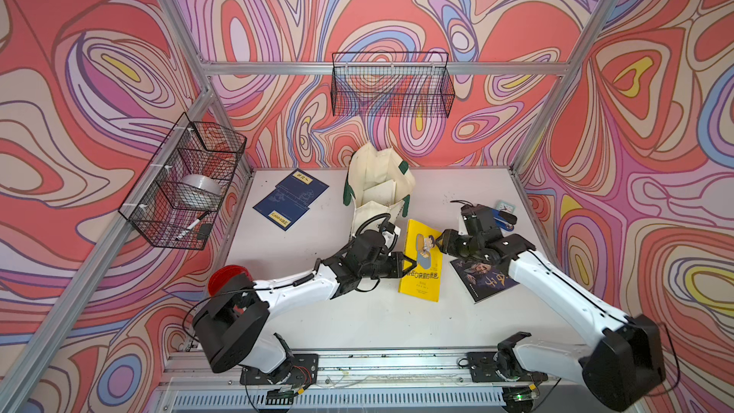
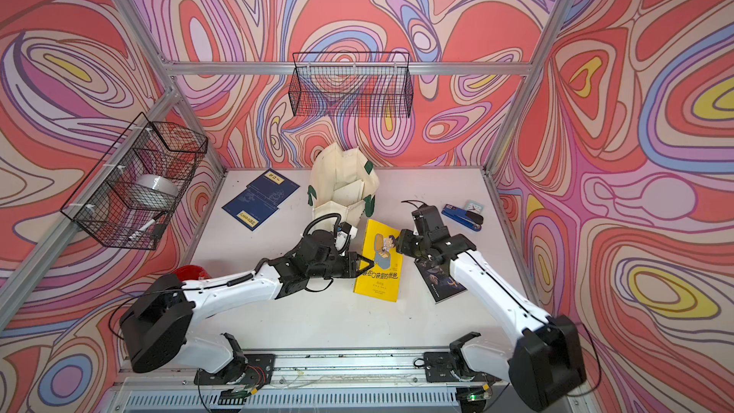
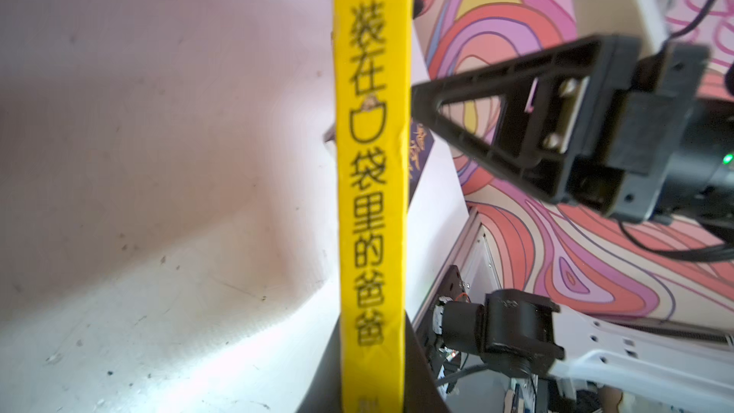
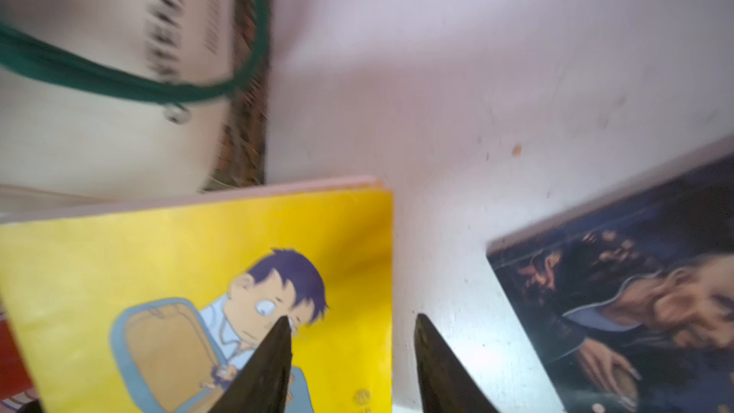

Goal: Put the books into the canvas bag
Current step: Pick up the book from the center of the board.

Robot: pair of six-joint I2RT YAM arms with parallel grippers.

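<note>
The left hand (image 1: pixel 410 262) pinches the yellow book (image 1: pixel 422 287) at its spine edge, in the air above the table. The right hand (image 4: pixel 351 321) is spread, straddling the book's opposite edge. Two navy books (image 1: pixel 292 198) and a dark book (image 1: pixel 482 283) lie apart from it.

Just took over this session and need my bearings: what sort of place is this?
Most likely a robot lab test cell: an aluminium frame carries printed swirl walls, two arms are mounted on a rail at the table's front, and wire baskets hang from the frame.
</note>
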